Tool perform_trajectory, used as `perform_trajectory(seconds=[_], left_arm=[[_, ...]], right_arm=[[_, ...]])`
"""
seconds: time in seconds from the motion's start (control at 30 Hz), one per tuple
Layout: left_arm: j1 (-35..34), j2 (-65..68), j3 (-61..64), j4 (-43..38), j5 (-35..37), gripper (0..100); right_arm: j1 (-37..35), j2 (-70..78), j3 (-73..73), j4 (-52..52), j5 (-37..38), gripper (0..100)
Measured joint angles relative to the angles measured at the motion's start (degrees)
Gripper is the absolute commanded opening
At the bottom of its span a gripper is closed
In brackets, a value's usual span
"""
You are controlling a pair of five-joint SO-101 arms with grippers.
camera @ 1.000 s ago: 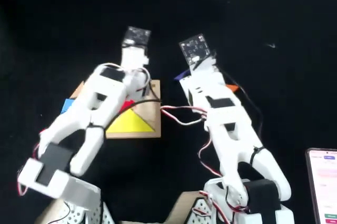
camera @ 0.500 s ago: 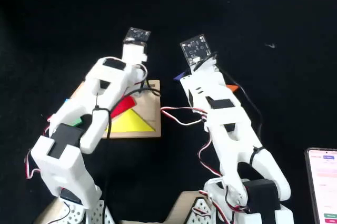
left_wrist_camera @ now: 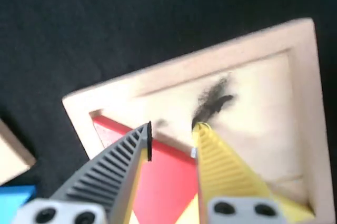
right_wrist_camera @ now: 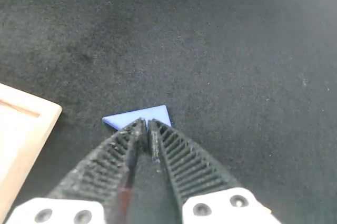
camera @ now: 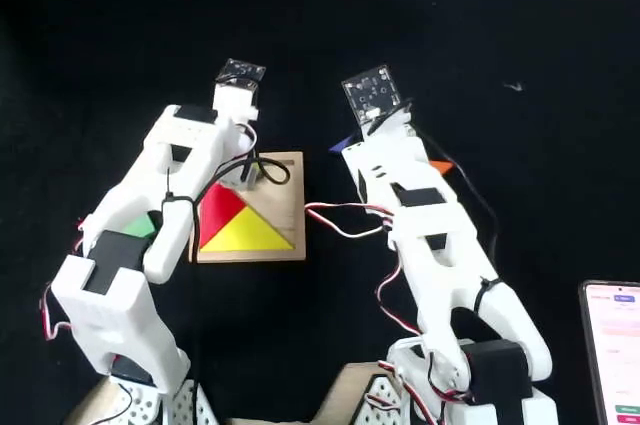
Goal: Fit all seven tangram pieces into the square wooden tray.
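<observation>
2 pieces, a yellow triangular piece [camera: 250, 233] and a red triangular piece [camera: 220, 207], lie touching inside the square wooden tray [camera: 298, 215]. The left gripper [left_wrist_camera: 172, 132] hangs above them, jaws apart and holding nothing. Farther off, beside the tray, the right gripper [right_wrist_camera: 146, 125] is almost closed, its tips at a small blue triangular piece [right_wrist_camera: 138, 116] lying flat on the black cloth [right_wrist_camera: 237, 50].
</observation>
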Motion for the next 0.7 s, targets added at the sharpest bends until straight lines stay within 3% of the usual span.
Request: perform_trajectory(seconds=[0.17,0.4,0.7], left_arm=[[-0.97,-4.57,-0.79,2.99,-0.35,14],[-11.34,-20.66,-5.27,9.23,-1.76,15],[-22.51,-18.02,-3.87,11.6,-22.51,26]], right_arm=[[0.0,0.0,0.0,0.0,0.0,1.2],[0.0,0.0,0.0,0.0,0.0,1.2],[0.0,0.0,0.0,0.0,0.0,1.2]])
